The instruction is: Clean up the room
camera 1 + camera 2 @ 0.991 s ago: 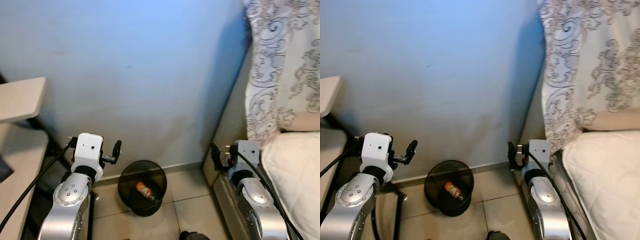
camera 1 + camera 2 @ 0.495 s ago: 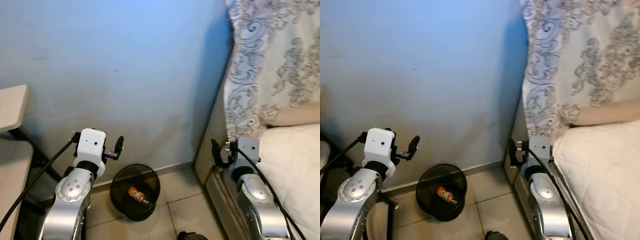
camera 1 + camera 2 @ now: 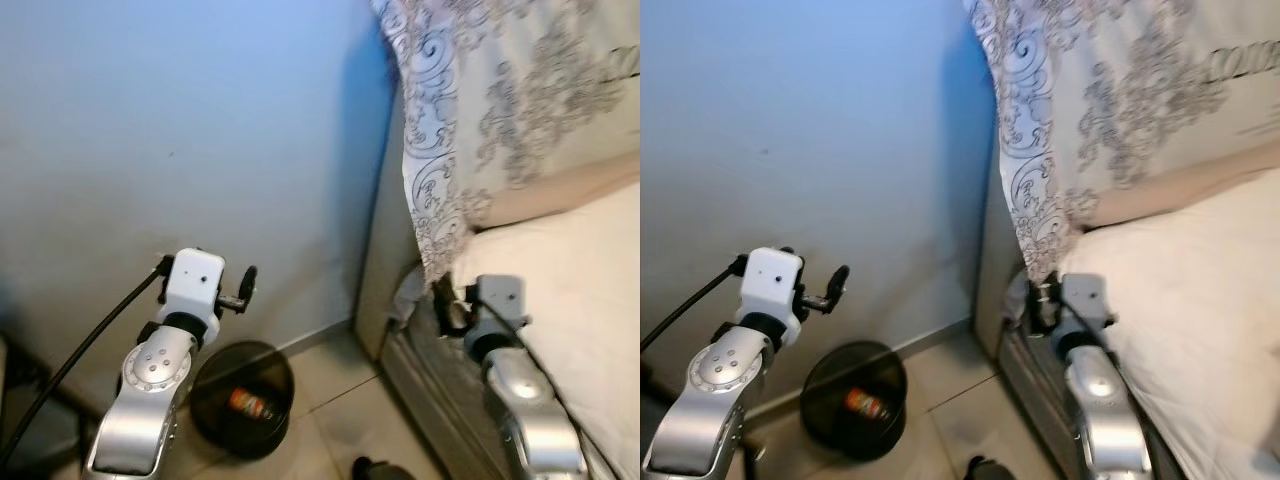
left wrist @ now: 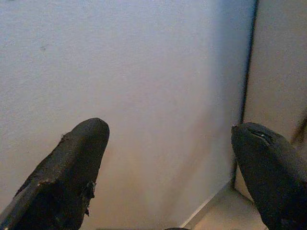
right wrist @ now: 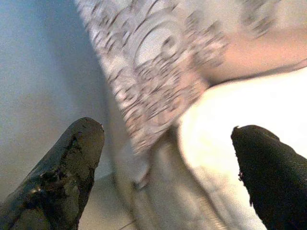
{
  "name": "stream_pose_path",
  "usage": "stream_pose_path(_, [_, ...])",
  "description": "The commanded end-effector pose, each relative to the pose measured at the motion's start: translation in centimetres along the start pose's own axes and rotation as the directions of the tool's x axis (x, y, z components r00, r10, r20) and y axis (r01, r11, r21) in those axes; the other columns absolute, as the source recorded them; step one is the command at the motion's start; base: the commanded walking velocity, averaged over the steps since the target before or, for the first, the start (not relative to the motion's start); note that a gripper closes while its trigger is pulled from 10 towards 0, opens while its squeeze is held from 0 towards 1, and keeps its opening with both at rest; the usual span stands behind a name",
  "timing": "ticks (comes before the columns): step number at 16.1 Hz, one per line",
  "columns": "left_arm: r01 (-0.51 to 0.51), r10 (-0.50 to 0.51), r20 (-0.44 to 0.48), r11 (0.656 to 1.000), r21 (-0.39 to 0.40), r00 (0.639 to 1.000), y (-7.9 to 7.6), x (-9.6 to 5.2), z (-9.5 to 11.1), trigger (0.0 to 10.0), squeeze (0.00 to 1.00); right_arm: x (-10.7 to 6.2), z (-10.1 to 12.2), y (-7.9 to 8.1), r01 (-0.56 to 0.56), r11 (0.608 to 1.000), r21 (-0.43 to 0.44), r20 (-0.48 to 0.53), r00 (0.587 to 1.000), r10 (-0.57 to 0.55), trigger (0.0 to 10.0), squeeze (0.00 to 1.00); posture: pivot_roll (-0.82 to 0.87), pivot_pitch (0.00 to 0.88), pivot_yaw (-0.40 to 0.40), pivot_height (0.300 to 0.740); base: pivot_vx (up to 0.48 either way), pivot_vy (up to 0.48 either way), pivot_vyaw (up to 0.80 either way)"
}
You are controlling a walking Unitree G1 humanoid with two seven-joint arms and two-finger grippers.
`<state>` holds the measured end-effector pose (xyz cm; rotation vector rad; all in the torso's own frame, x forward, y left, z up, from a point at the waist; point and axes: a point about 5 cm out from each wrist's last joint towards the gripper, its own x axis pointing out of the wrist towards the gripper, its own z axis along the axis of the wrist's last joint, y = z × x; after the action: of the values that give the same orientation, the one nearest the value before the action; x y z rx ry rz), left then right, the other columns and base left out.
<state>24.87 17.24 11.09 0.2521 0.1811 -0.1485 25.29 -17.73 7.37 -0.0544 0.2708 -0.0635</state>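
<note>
Facing the bed [image 3: 590, 300], I'm holding both the left claw [image 4: 168, 158] and right claw [image 5: 165, 158] spread and empty; its patterned cover [image 3: 470, 110], soft and light, wants pinching at the hem

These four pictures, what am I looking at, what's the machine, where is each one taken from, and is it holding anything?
A humanoid robot with two silver arms stands in a room corner. The two wide pictures come from its head camera, looking down. The two close-ups come from cameras on its wrists, looking along each gripper's two black fingers.

The left gripper faces the pale blue wall; the right gripper faces the white quilted mattress and the grey swirl-patterned cloth. Both are open and hold nothing.

On the tiled floor by the wall stands a round black bin with a small orange-labelled bottle inside.
</note>
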Motion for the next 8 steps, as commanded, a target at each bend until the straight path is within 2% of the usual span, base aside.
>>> stream_pose_path(1, [-0.006, 0.006, -0.015, 1.0, 0.0, 1.0, 0.1, 0.07, -0.34, 10.0, 0.0, 0.16, -0.01, 0.34, -0.009, 1.0, -0.01, -0.013, 1.0, 0.009, 10.0, 1.0, 0.04, 0.0, 0.034, 0.74, 0.0, 0.0, -0.78])
stream_pose_path(3, [-0.003, 0.003, -0.012, 1.0, 0.0, 1.0, -0.09, 0.19, -0.28, 10.0, 0.0, 0.32, 0.07, 0.14, 0.009, 0.999, -0.041, -0.012, 1.0, -0.01, 10.0, 1.0, 0.05, 0.0, 0.029, 0.74, 0.0, 0.0, -0.78])
stream_pose_path(4, [0.0, 0.0, -0.006, 1.0, 0.003, 1.0, -0.19, 0.34, -0.16, 10.0, 0.0, 0.5, 0.21, -0.11, 0.04, 0.994, -0.105, 0.003, 0.999, -0.04, 10.0, 1.0, 0.05, 0.0, 0.025, 0.74, 0.0, 0.0, -0.78])
stream_pose_path(5, [0.0, 0.0, 0.002, 1.0, 0.009, 1.0, -0.17, 0.49, -0.01, 10.0, 0.0, 0.57, 0.39, -0.2, 0.063, 0.99, -0.126, 0.016, 0.998, -0.062, 10.0, 1.0, 0.05, 0.0, 0.024, 0.74, 0.0, 0.0, -0.78])
stream_pose_path(7, [-0.009, 0.009, 0.006, 1.0, 0.007, 1.0, 0.14, 0.67, 0.14, 10.0, 0.0, 0.66, 0.53, 0.09, 0.051, 0.995, -0.081, 0.027, 0.998, -0.049, 10.0, 1.0, 0.05, 0.0, 0.025, 0.74, 0.0, 0.0, -0.78])
stream_pose_path(8, [-0.013, 0.012, 0.007, 1.0, 0.008, 1.0, 0.21, 0.72, 0.17, 10.0, 0.0, 0.66, 0.56, 0.11, 0.049, 0.995, -0.091, 0.027, 0.999, -0.047, 10.0, 1.0, 0.05, 0.0, 0.026, 0.74, 0.0, 0.0, -0.78])
